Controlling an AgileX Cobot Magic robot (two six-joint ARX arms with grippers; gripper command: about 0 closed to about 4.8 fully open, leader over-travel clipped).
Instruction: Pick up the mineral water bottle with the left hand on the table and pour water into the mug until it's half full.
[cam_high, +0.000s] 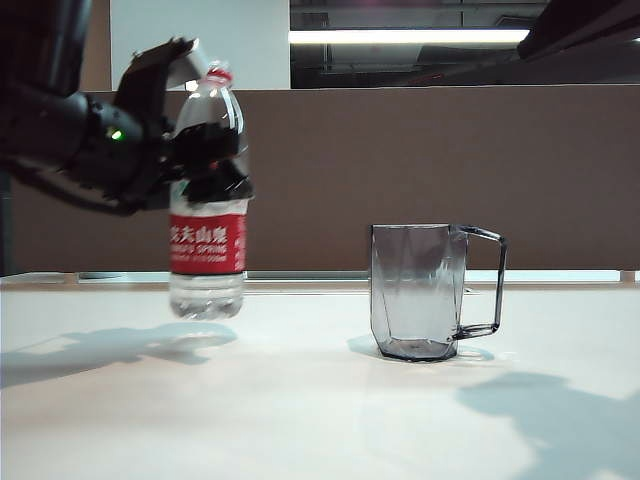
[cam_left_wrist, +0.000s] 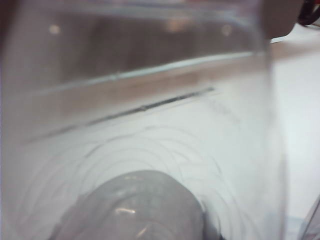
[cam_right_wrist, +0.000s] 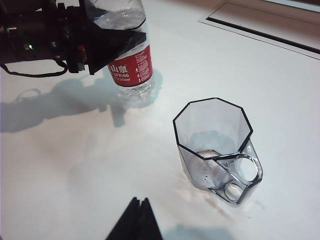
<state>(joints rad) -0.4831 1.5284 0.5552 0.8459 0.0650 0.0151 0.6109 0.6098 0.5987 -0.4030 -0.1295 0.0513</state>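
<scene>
Currently my left end effector (cam_high: 205, 165) grips the bottle (cam_high: 207, 240) upright, lifted clear of the worktop (cam_high: 300, 420), well left of the mug (cam_high: 415, 290). Right end effector (cam_right_wrist: 134, 220): closed, empty. Next: carry over, tilt gently.

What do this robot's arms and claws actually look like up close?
The left arm is thick, rounded and glossy black, with a small green light near the wrist and a thin black cable looping under it. The left gripper has two blocky black fingers. Of the right gripper only dark pointed tips show.
</scene>
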